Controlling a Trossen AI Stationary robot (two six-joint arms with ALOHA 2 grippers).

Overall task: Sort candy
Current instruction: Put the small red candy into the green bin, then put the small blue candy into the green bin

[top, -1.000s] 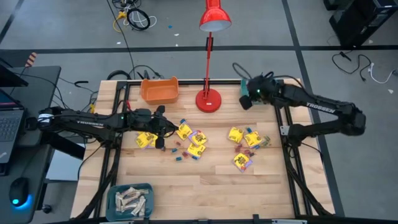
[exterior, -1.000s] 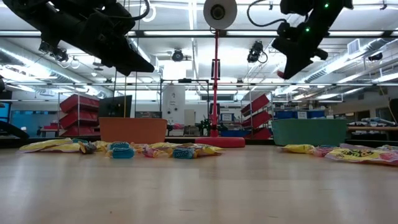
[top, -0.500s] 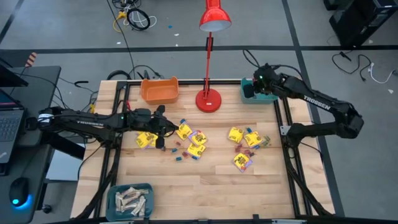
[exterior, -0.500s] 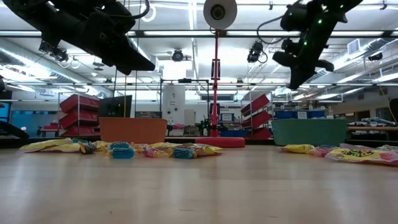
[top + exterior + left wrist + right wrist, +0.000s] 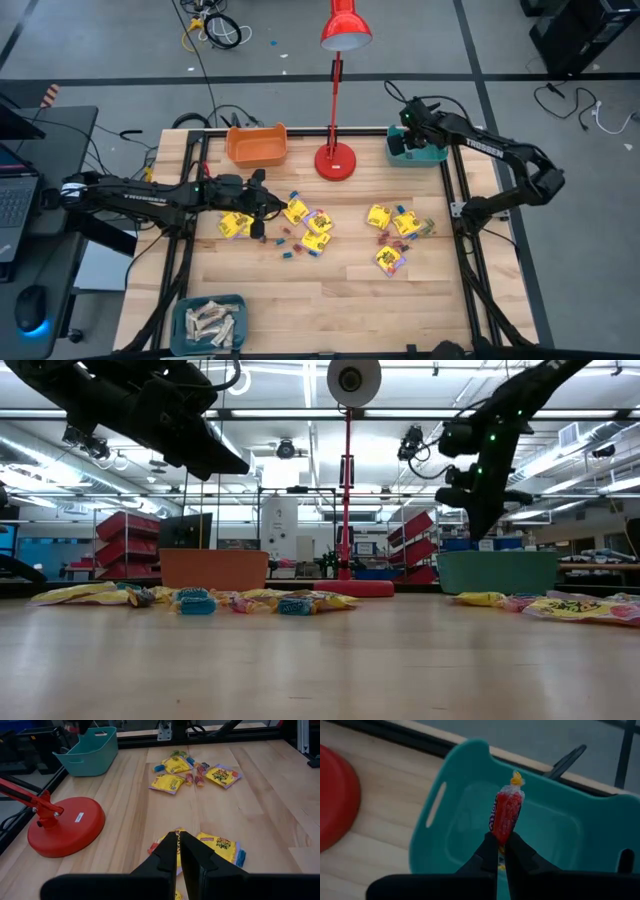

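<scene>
Bins first: I count three on the counter [image 5: 340,290]. The teal bin [image 5: 418,150] at the far right corner looks bare inside from the right wrist view, and my right gripper [image 5: 501,851] hangs directly above it, jaws closed on a red candy [image 5: 506,816] in a clear twisted wrapper that stands upright over the bin's opening. The orange bin [image 5: 257,144] at the far left holds nothing I can see. A second teal bin [image 5: 209,322] at the near left corner holds a pile of pale beige bars [image 5: 212,320]; I cannot count them.

Between the two far bins stands a red lamp [image 5: 336,160], its round base on the counter and its shade above, close beside the right arm's bin.

The rest of the candy lies loose in two clusters mid-counter. The left cluster [image 5: 290,225] has about four yellow packets with small red, blue and brown pieces scattered among them. The right cluster [image 5: 395,235] has three yellow packets and a few small pieces.

My left gripper [image 5: 179,851] hovers above the left cluster, jaws closed and holding nothing, with a yellow packet [image 5: 220,843] just beyond the tips.
</scene>
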